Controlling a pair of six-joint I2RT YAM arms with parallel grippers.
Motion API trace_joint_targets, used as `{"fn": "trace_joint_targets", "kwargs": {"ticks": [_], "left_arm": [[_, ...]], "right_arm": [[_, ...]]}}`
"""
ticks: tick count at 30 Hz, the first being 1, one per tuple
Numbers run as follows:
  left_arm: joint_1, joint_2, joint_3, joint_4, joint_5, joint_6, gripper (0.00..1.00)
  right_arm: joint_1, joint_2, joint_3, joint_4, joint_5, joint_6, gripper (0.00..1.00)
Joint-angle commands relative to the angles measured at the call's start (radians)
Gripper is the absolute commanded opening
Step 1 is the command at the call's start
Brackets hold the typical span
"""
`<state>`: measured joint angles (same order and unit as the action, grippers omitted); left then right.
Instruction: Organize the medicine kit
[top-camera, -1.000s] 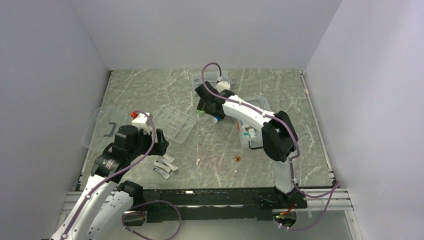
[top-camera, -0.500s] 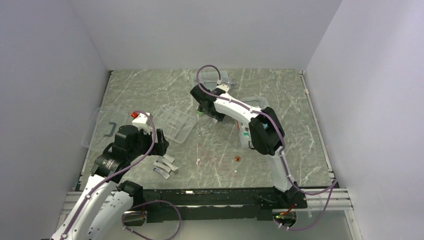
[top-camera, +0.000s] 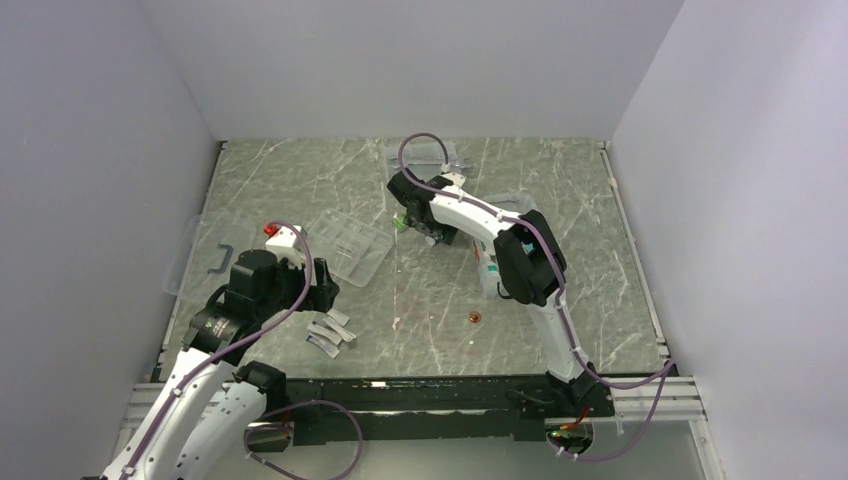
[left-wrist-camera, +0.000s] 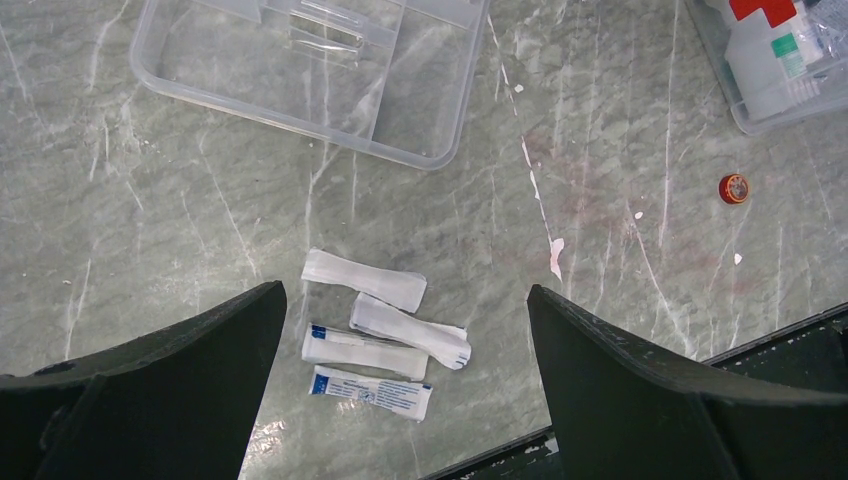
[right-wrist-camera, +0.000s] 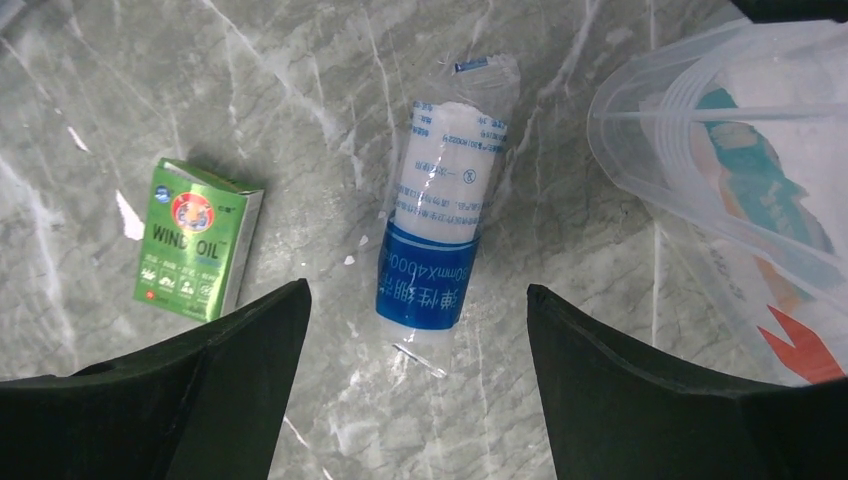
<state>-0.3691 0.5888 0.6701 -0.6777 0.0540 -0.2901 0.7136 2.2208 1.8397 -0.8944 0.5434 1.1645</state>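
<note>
HIDDEN OR CUT OFF. Left gripper: only 2 dark fingers show in its wrist view, cropped by the lower frame. Lid, clear with black handle: partly covered by the left arm. Clear box with red cross: only 1 corner shows in the left wrist view, and from above it is largely under the right arm; contents hard to read. Flat case at the far edge: faint, crossed by a cable, details not legible.

POSITIONS. 4 packets: flat on the marble beneath the left gripper, framed by its widely spread fingers, untouched; that gripper is released and carries nothing. Red cap: alone, to the right of the packets, short of the clear box. Divided tray: beyond the packets, apart from them. Right gripper: fingers spread, nothing grasped, hanging over a wrapped roll with a blue band; contact cannot be judged. Green carton, printed WIND OIL: just beside the roll, on the view's left. Clear box corner: near the roll on the view's right, not touching.

EDGES AND ROOM. Packets sit near the table's front rail. Bare marble lies between packets, red cap and tray. Lid lies along the left edge, by the wall. Bare marble also stretches from tray to far wall.
</note>
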Motion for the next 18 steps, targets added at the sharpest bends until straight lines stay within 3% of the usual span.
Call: {"fn": "trace_joint_targets", "kwargs": {"ticks": [1, 18], "left_arm": [[-0.001, 0.005, 0.040, 0.030, 0.015, 0.011, 0.99], [-0.001, 0.014, 0.040, 0.029, 0.012, 0.010, 0.99]], "right_arm": [[-0.009, 0.019, 0.021, -0.007, 0.009, 0.021, 0.81], [-0.015, 0.040, -0.010, 0.062, -0.040, -0.019, 0.58]]}}
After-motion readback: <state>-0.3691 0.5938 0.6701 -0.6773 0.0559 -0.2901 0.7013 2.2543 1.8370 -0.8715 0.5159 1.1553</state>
